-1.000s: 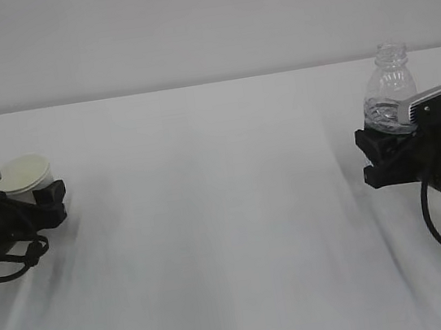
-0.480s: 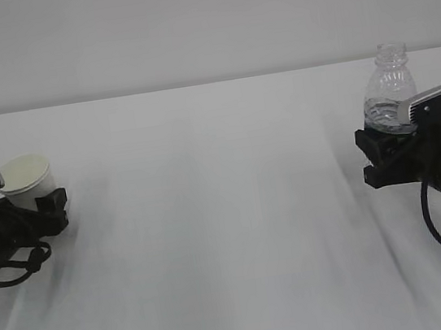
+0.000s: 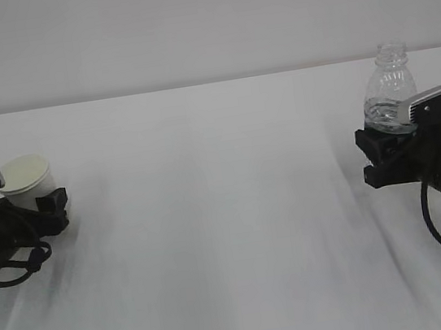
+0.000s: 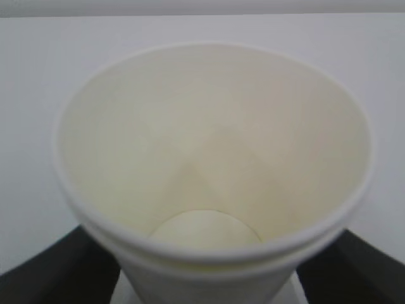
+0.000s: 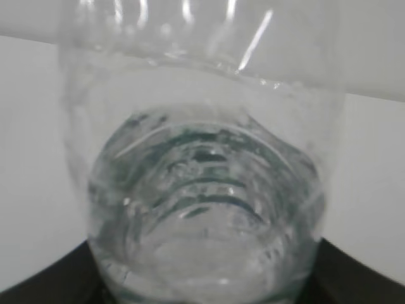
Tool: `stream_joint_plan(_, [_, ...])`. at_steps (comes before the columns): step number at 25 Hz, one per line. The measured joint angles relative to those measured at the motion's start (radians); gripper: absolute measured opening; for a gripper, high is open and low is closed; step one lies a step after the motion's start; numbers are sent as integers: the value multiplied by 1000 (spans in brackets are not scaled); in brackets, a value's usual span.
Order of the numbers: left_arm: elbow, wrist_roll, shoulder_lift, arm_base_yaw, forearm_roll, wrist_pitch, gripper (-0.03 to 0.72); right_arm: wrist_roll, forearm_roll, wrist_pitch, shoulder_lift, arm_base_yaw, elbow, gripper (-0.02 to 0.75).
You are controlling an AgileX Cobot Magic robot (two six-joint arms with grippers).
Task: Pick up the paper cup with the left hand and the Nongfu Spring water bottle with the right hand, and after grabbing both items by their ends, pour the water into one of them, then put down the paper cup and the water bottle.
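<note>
The paper cup [image 3: 27,176] is set at the counter's [image 3: 227,213] far left, the water bottle [image 3: 390,96] far right.

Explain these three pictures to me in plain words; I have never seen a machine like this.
This is a robot with two black arms, each ending in a two-fingered gripper, working over a white table.

The wide picture is taken from in front, above table height. At its left edge is the left gripper, with a white paper cup between its fingers. At its right edge is the right gripper, closed around the lower part of a clear bottle, which stands upright with no cap.

The other two pictures come from small cameras mounted on the wrists. The left one looks down into the cup: its cream inside looks dry. The right one looks at the bottle from very close; water sits in its lower part.

Nothing else lies on the table.
</note>
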Motion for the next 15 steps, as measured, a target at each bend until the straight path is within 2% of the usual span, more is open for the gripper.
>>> stream_joint_plan(8, [0,0,0,0,0,-4,463,0,0,0,0,0,0,407])
stream_joint_plan(15, [0,0,-6,0,30,-4,450,0,0,0,0,0,0,407])
